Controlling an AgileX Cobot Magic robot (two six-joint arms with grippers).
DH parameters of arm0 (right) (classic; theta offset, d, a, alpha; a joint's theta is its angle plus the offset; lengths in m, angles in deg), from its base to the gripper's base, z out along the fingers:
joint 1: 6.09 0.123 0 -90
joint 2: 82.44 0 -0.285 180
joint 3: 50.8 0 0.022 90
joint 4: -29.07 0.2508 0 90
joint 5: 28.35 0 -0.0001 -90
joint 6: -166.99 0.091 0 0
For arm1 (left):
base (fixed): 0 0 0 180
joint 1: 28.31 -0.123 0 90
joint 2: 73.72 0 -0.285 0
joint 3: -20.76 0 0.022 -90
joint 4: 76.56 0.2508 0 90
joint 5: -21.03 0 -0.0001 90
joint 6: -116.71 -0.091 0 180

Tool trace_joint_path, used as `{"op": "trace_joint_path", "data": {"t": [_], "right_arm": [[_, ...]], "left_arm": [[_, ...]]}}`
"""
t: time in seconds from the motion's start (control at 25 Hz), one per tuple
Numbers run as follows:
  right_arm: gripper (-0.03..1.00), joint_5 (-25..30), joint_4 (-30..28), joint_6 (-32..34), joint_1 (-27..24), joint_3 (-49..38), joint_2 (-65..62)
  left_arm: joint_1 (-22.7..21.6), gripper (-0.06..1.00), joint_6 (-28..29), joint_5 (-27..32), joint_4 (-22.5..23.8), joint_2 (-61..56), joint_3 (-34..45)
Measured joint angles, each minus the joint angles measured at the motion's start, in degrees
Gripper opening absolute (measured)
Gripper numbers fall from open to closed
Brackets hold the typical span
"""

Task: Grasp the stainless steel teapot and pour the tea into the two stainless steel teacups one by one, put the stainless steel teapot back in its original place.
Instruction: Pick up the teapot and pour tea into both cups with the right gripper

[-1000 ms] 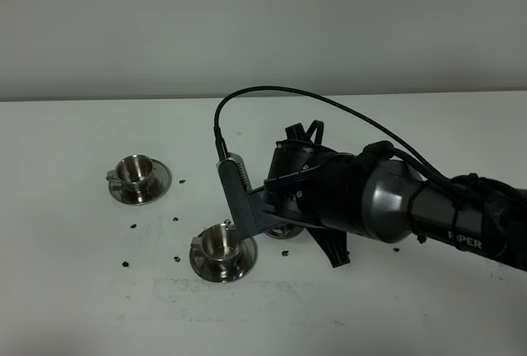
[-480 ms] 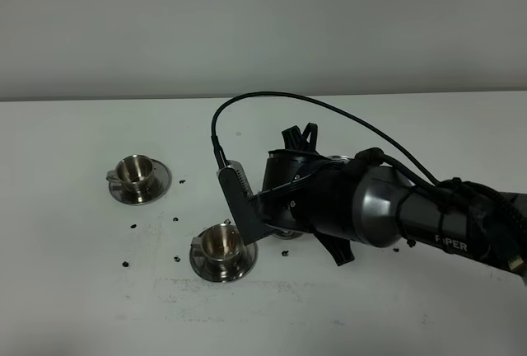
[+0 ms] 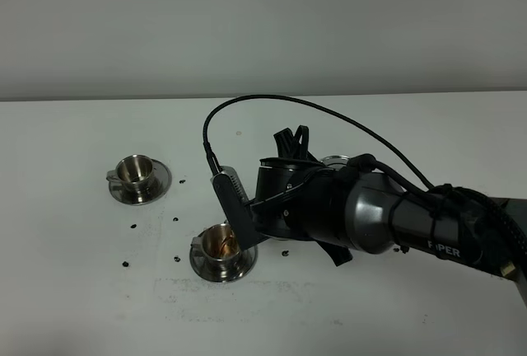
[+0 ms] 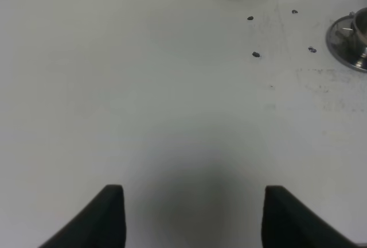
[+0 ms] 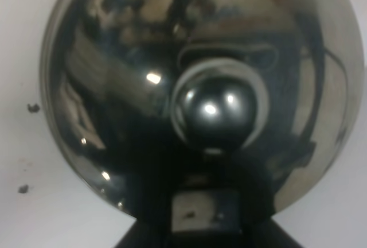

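White worktop [image 3: 82, 306]. R arm [image 3: 395, 216] reaches left past centre. Right gripper [image 5: 200, 216] jaws pinch stainless steel teapot [image 5: 109, 104] by handle, just right of near teacup [image 3: 221, 245], brownish liquid inside. 2nd teacup [image 3: 136, 173] far-left. Left gripper [image 4: 192, 219] jaws spread.

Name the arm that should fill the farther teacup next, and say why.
Right. The right arm appears to hold the teapot at the near teacup, with the far teacup close by. The left gripper hangs open over bare table, holding nothing.
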Motion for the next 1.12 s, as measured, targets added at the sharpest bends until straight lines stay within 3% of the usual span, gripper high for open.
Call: {"op": "trace_joint_path", "data": {"t": [1.12], "right_arm": [[0.18, 0.47, -3.81, 0.05, 0.65, 0.00, 0.00]], "left_arm": [[0.00, 0.53, -0.06, 0.00, 0.00, 0.00, 0.00]]}}
